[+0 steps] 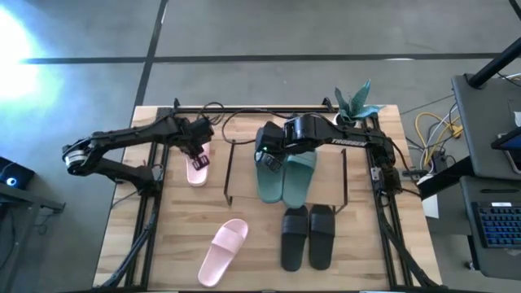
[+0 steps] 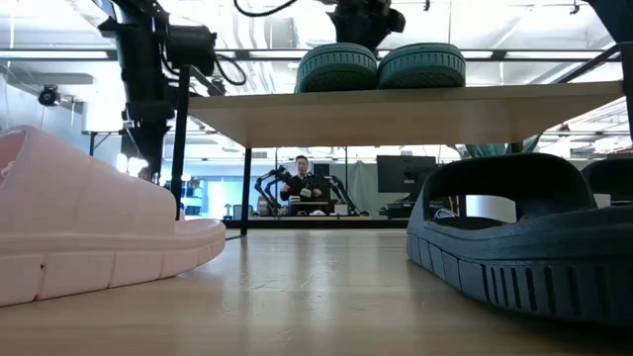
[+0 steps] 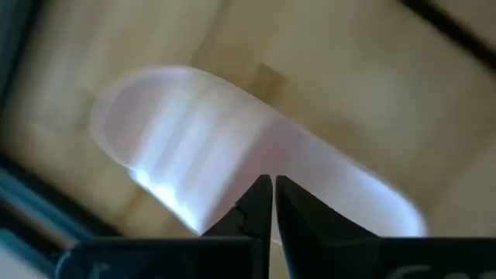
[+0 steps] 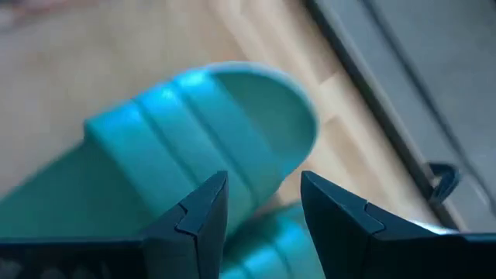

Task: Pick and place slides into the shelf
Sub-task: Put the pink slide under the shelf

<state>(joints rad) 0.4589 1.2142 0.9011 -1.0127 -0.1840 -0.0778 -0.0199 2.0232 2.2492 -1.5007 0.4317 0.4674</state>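
Two teal slides (image 1: pixel 283 175) lie side by side on the shelf's board (image 2: pixel 415 114), soles down; the low view shows their ends (image 2: pixel 381 67) on top of it. My right gripper (image 1: pixel 267 155) hovers open above the left one's strap (image 4: pixel 178 132). One pink slide (image 1: pixel 198 168) lies on the table left of the shelf's end frame (image 1: pixel 227 171). My left gripper (image 1: pixel 195 149) is shut just above it (image 3: pixel 232 147). A second pink slide (image 1: pixel 224 251) and the black pair (image 1: pixel 308 236) rest on the table nearer the front.
A green plant-like object (image 1: pixel 358 102) stands at the table's far right corner. The near pink slide (image 2: pixel 89 227) and a black slide (image 2: pixel 524 237) fill the foreground of the low view. Cables run along the far edge (image 1: pixel 244 110). A person (image 2: pixel 302 178) sits far behind.
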